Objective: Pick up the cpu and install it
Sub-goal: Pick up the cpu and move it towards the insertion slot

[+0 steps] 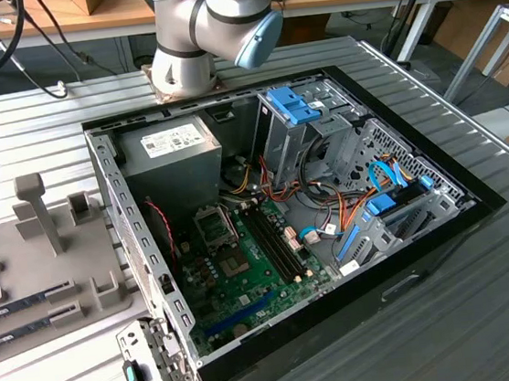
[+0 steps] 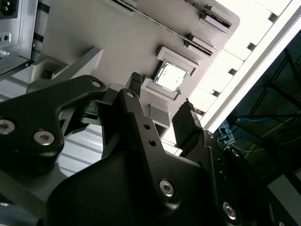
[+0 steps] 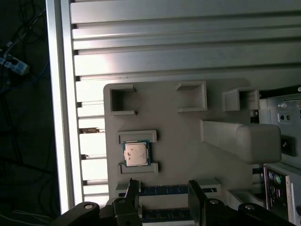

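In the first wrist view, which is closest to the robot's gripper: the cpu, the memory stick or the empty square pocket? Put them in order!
Starting from the open gripper in the first wrist view:
1. The memory stick: in its slot right under the gripper.
2. The cpu: in its holder, farther along the grey tray.
3. The empty square pocket: at the tray's far end, beyond the cpu.

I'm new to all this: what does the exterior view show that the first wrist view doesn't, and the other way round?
From the exterior view you get the inside of the open computer case, with its green motherboard, and the arm's bulky joint. From the first wrist view you get the gripper, open and empty, near the cpu. Both share the grey tray, the cpu resting in its pocket, and the memory sticks.
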Motion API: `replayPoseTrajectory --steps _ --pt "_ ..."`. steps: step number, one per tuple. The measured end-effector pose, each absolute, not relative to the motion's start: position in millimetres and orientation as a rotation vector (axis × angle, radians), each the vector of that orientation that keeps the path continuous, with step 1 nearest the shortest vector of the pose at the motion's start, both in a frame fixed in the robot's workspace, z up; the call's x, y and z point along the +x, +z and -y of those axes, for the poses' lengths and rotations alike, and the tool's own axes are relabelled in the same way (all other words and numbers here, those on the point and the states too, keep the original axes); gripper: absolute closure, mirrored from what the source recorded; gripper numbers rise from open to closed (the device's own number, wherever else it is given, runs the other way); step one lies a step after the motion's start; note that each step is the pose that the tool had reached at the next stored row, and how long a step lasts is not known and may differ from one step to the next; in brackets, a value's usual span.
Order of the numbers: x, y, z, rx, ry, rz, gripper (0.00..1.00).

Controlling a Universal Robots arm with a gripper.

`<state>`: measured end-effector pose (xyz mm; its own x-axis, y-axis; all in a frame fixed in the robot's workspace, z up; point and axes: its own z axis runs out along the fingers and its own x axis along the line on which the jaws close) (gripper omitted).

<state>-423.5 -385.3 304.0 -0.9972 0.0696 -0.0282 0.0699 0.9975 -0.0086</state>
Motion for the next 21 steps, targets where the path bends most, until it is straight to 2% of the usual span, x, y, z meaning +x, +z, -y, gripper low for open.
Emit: replayPoseTrajectory --steps 21 --pt "-426.3 294.9 385.3 0.109 -0.015 -3.112 0.46"
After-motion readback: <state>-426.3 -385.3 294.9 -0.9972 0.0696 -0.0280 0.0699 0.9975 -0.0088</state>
